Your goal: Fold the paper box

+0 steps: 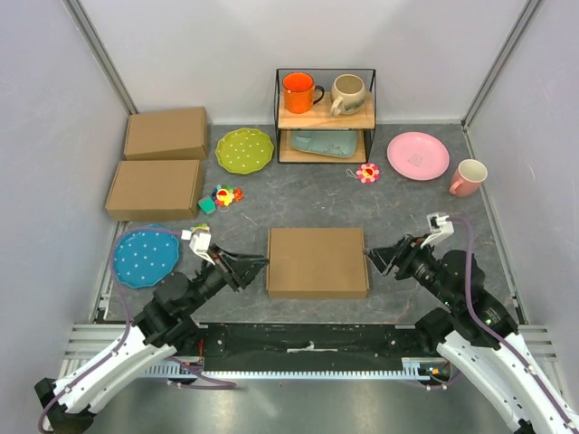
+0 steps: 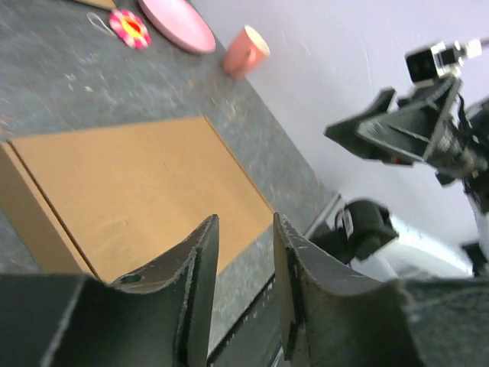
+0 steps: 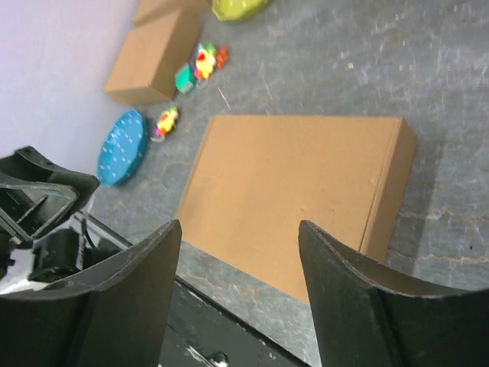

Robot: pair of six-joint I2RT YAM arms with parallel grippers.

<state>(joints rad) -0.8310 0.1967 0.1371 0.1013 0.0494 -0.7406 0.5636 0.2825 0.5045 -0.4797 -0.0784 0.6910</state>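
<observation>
Over on the left, the left gripper [image 1: 257, 263] sits right beside the paper box [image 1: 317, 262], fingers only a bit apart, nothing in them. Box is folded up, lid shut, lying flat front-middle on the table [image 1: 308, 197]. Right gripper [image 1: 373, 257] hangs just off its right edge, fingers spread wide, empty too.

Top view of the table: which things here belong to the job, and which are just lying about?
In the job: paper box, left tool, right tool.

Lying about: rear spare box, front spare box, green plate, blue plate, pink plate, pink mug, shelf rack, flower toy, colourful toy.
</observation>
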